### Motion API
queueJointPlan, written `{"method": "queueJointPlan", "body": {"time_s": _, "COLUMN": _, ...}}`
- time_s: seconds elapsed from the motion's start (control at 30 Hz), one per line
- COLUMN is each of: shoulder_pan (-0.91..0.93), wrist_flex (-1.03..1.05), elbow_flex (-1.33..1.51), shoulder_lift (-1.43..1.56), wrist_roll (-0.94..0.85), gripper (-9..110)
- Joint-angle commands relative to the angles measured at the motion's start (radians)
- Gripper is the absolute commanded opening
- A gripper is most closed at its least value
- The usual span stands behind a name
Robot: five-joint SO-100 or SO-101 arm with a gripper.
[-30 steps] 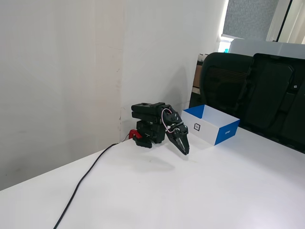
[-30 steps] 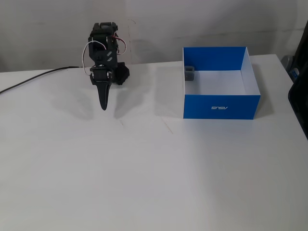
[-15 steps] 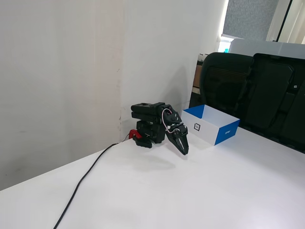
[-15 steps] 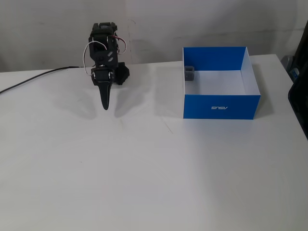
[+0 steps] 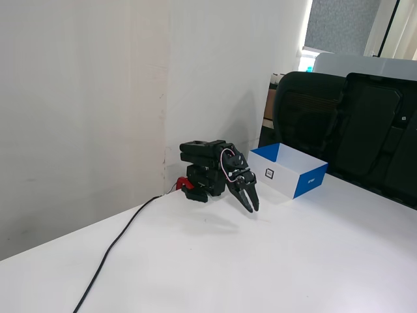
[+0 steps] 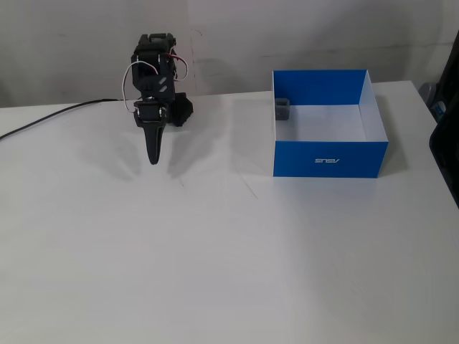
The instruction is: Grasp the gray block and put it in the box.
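Blue box (image 6: 329,158) holds gray block (image 6: 282,109).

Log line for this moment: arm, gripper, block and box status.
arm: folded at base | gripper: partly open, empty, tip down near table | small dark-gray block: inside box, far-left corner | blue-and-white rectangular box: on white table, right of arm

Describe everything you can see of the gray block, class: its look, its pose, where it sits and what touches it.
The gray block is a small dark-gray cube that looks like plastic. It sits inside the box, in the far left corner in the fixed view facing the logo side, close against the blue walls there and resting on the white floor. Its details are too small to make out. The gripper is well away from it. In the other fixed view the box walls hide it.
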Motion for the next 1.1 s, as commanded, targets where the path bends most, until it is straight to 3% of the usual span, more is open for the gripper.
{"method": "queueJointPlan", "body": {"time_s": 0.0, "shoulder_pan": 0.003, "wrist_flex": -0.021, "elbow_flex": 0.035, "shoulder_lift": 0.012, "wrist_roll": 0.005, "gripper": 3}}
{"method": "queueJointPlan", "body": {"time_s": 1.07, "shoulder_pan": 0.008, "wrist_flex": -0.021, "elbow_flex": 0.035, "shoulder_lift": 0.012, "wrist_roll": 0.0, "gripper": 0}}
